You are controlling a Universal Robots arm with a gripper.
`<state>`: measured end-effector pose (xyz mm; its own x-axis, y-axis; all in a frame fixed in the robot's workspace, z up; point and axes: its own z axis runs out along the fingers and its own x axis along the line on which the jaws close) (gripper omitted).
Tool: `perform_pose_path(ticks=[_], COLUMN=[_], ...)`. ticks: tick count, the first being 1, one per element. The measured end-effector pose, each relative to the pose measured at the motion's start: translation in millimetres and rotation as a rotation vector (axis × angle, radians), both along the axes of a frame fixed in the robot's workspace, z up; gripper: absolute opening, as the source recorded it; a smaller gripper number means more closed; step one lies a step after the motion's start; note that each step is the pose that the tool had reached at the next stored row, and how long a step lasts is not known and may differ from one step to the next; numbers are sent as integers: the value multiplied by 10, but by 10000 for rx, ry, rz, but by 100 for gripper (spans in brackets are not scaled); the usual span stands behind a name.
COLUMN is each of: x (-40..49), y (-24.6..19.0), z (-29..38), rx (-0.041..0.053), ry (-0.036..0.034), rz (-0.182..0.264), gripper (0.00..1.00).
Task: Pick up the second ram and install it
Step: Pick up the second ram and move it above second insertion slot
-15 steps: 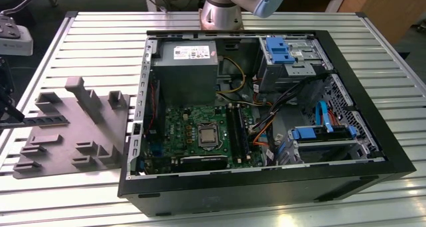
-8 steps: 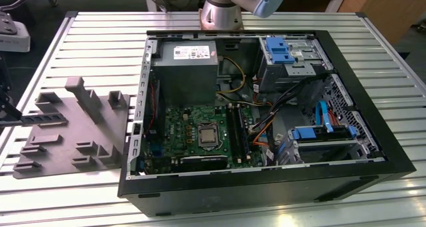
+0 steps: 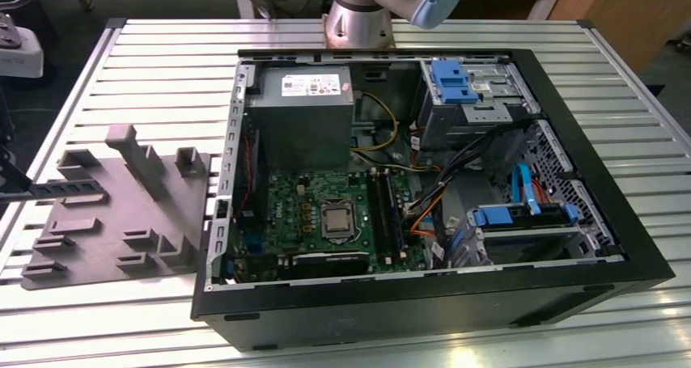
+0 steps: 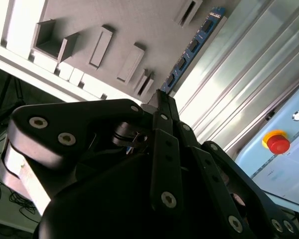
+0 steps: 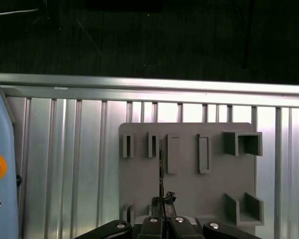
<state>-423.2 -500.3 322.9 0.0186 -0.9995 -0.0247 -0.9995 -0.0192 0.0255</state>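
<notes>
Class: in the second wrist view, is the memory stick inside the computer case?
No, the pincer grips the memory stick at the grey holder.

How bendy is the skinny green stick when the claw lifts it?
The second ram juts straight out from the claw without drooping, so it's likely stiff. It's thin and flat, so probably light. Its little black chips look delicate; hard squeezing might hurt it.

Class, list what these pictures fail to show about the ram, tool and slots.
Second wrist view: the tool hides the gripped end of the second ram.
First wrist view: the ram is edge-on, chips unseen.
Exterior view: its left edge cuts off the tool; motherboard slots too small to tell whether filled.
</notes>
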Motion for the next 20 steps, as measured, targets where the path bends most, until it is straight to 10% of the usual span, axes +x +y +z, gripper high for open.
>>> perform_pose_path(ticks=[20], x=[0], y=[0], z=[114], rx=[1], ry=[-2], rz=[0], gripper=[11])
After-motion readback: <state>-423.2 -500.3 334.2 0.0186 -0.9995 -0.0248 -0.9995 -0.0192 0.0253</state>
